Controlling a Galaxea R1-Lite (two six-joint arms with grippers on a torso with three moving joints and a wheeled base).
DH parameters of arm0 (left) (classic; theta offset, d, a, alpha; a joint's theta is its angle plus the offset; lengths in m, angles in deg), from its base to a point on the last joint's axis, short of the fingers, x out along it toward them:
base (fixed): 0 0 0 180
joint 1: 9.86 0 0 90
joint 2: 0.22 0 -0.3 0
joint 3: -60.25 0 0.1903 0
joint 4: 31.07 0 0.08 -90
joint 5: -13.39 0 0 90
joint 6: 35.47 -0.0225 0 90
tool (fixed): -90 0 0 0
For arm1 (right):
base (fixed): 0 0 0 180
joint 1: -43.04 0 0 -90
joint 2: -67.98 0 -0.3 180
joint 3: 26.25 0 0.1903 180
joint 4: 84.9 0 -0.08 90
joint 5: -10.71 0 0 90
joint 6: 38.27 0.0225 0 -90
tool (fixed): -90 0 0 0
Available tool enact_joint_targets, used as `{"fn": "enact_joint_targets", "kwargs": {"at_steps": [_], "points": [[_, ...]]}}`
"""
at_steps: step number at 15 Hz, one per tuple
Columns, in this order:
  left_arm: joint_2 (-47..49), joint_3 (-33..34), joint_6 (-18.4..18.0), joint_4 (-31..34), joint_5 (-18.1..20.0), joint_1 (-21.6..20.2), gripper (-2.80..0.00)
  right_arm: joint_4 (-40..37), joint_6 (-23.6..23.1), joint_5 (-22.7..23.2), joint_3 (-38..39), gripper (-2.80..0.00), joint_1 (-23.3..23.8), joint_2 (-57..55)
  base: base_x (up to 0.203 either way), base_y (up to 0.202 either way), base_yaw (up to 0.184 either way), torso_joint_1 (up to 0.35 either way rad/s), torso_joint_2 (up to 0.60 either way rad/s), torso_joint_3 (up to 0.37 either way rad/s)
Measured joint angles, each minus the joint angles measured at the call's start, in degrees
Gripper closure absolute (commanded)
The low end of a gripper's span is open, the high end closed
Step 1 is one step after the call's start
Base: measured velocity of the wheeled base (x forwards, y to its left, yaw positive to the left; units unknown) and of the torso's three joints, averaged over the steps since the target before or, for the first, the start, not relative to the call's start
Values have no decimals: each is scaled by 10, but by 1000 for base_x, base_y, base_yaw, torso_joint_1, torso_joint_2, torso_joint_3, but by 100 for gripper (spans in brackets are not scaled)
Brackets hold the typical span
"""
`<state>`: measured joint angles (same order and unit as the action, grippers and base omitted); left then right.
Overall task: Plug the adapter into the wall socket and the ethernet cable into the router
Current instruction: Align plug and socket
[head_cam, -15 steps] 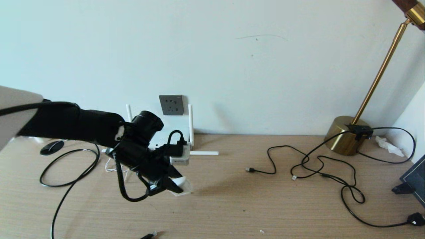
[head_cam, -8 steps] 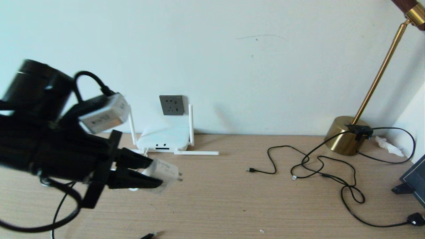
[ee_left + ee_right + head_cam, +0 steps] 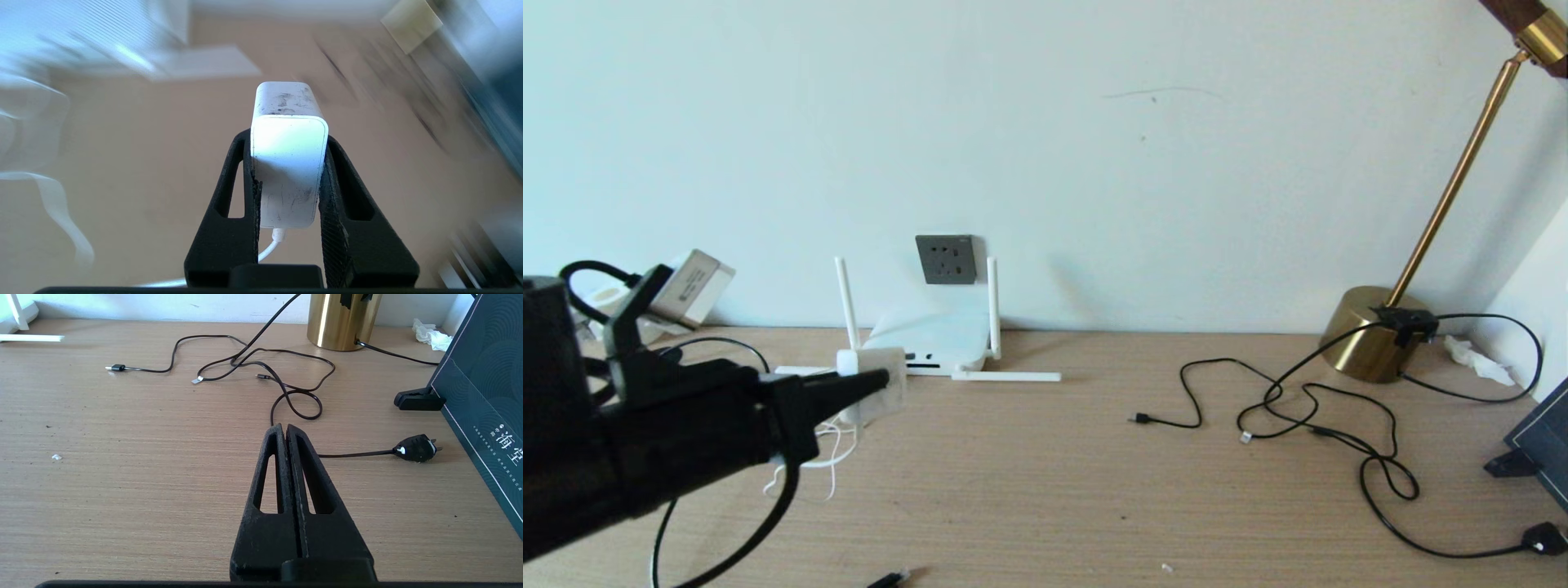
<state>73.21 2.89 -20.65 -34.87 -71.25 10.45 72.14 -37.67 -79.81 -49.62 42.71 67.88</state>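
Counter (image 3: 1094, 490): a pale wood surface against a white wall, strewn with loose black cords on the right and a brass lamp base (image 3: 1376, 331) at the far right.
Left arm: a large black shape filling the near left of the head view. Over the last second it has swung from in front of the router back to the left and turned, so its fingers now point toward the far wall.
Router (image 3: 927, 339): a flat white box with upright antennas, at the far edge against the wall, now in clear view.
Wall socket (image 3: 945, 259): a dark grey plate on the wall just above the router, nothing plugged in yet.
Left hand (image 3: 870, 384): clamped on the adapter, one black finger pressed to each flat side.
Adapter (image 3: 288, 151): a small white block held off the counter, near and left of the router, below and left of the socket; its thin white cord trails back from it.
Right hand (image 3: 286, 433): fingers pressed together, holding nothing, parked over the right side of the counter.
Meaning: the adapter seems to be turned for insertion, but it is not yet level with the socket.
Ethernet cable: cannot tell which cord it is.
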Motion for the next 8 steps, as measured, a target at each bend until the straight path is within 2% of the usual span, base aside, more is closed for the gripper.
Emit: {"fn": "enact_joint_targets", "kwargs": {"at_steps": [2, 4, 6, 8], "points": [[81, 40, -9, -195, -107, 4, 0, 0, 0, 0, 0, 0, 0, 0, 0, 0, 0, 0, 0, 0], [180, 48, -40, -372, -181, 5, 0, 0, 0, 0, 0, 0, 0, 0, 0, 0, 0, 0, 0, 0], [274, 25, -75, -500, -216, 5, 0, 0, 0, 0, 0, 0, 0, 0, 0, 0, 0, 0, 0, 0], [357, -24, -97, -576, -237, 6, 0, 0, 0, 0, 0, 0, 0, 0, 0, 0, 0, 0, 0, 0]]}}
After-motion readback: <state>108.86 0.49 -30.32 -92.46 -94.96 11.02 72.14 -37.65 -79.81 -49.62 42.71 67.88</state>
